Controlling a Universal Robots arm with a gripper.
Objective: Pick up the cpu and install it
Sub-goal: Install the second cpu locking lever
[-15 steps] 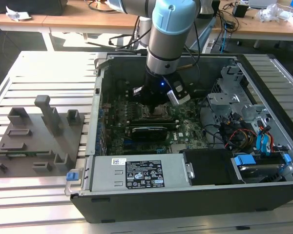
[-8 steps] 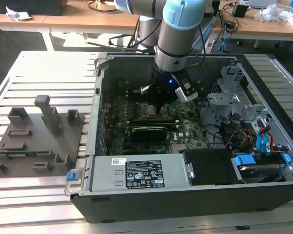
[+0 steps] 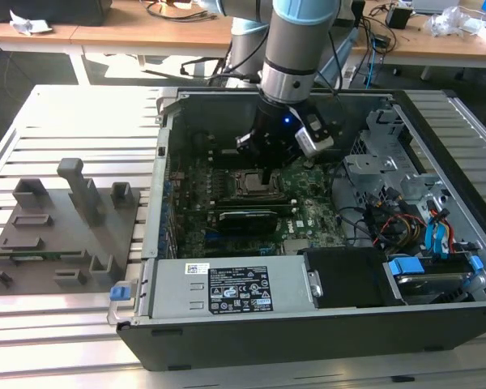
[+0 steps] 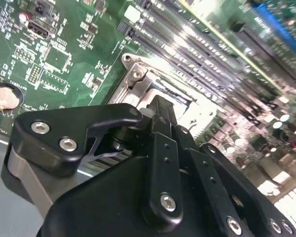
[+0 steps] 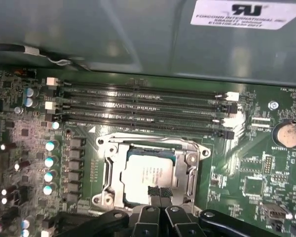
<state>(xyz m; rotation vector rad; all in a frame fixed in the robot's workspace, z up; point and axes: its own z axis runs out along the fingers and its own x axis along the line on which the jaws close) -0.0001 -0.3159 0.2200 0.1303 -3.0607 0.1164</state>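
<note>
Exterior view first: going left to right there's the grey fixture tray [image 3: 61, 223], then the open computer case [image 3: 324, 324] with the gripper [image 3: 265, 174] low over the socket frame [image 3: 255, 185]. In the first wrist view the cpu [image 5: 149, 174] lies in that frame, fingertips [image 5: 159, 191] drawn together at its edge; whether they pinch it, I cannot tell. If it sits skewed, pressing could bend pins.
</note>
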